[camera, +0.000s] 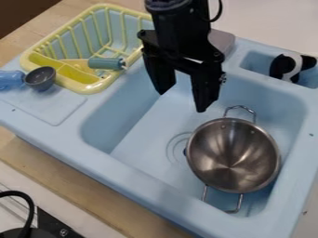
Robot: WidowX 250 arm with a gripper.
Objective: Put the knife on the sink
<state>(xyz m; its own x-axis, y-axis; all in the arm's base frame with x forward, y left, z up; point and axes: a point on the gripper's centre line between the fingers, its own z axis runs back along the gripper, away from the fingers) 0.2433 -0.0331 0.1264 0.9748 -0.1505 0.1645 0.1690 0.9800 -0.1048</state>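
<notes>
Jaws parted, a black two-finger gripper (182, 102) hangs over the basin of a light-blue plastic sink (140, 137) at the upper middle of the frame. At far left, a glossy translucent blue object (10, 80) sits beside a small dark-grey round bowl (40, 78) on the sink's flat ledge. Just right of them, at upper left, stands a pale-yellow slatted dish rack (93, 87); in it lies a utensil with a teal cylindrical handle (105, 63), though whether that is the knife cannot be told for certain. Right of the gripper, a shiny steel pan (233, 155) with two wire handles rests in the basin at lower right. A black-and-white object (288, 66) occupies a shallow recess at upper right.
</notes>
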